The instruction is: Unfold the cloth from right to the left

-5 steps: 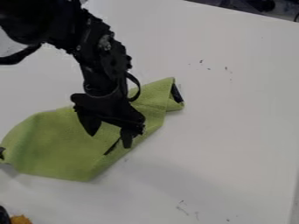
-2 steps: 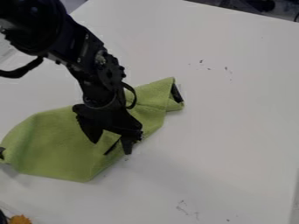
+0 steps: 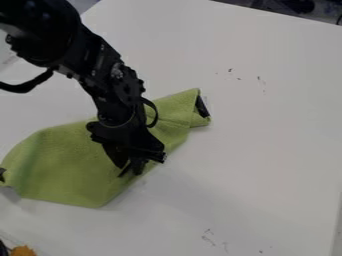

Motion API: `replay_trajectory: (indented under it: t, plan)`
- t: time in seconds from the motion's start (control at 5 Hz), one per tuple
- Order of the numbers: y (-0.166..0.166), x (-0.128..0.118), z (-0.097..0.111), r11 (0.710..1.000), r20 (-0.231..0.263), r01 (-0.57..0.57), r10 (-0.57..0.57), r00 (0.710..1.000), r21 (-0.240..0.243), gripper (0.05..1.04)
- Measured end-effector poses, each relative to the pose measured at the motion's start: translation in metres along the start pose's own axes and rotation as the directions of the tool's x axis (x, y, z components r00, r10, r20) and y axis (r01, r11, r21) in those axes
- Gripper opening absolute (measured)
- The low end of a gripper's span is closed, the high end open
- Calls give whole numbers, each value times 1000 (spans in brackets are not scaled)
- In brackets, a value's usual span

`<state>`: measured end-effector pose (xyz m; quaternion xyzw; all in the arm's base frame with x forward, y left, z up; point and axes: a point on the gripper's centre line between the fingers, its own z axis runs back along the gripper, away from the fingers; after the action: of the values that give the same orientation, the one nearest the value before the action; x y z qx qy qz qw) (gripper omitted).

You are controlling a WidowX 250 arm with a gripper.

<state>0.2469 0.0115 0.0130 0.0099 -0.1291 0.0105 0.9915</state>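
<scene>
At the left of the frame, a soft cloth under the claw

Across the left and lower left of the frame lies the cloth [image 3: 63, 167], green and folded over itself, with a narrow end pointing up to the right. At this end there is a dark patch [image 3: 202, 106]. Above the lower edge of the cloth, left of the centre, is the gripper [image 3: 129, 170], pointing down, and just by it I see a dark strip [image 3: 123, 173]. Whether the gripper is released, clenched or holding some fabric, I cannot tell.

I judge the cloth to be light, limp and not fragile. It should bend easily and keep no shape by itself, so a push would probably only make wrinkles. Better is to pinch one upper layer near its free edge, lift it a little, and lead it low to the left. If both layers are caught together, the whole cloth could be dragged and nothing would open. Which layer is free, I cannot say surely.

Under it is the white table [image 3: 267, 150], flat and perhaps smooth, so the cloth may slide. Small dark marks [image 3: 259, 78] are on it at the upper right. In the lower left corner is an orange thing [image 3: 23, 250]. Beyond the table, at the upper right, the room [image 3: 297, 6] is dark.
</scene>
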Motion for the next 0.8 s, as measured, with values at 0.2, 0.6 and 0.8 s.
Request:
replay_trajectory:
  t: [0.2,0.6,0.8]
  plan:
    - [0,-1,-1,1000,-9,1,-1,1000,1,157]
    - [-11,14,42,985,29,73,-79,996,156,55]
    - [-1,34,67,953,27,173,-185,982,250,55]
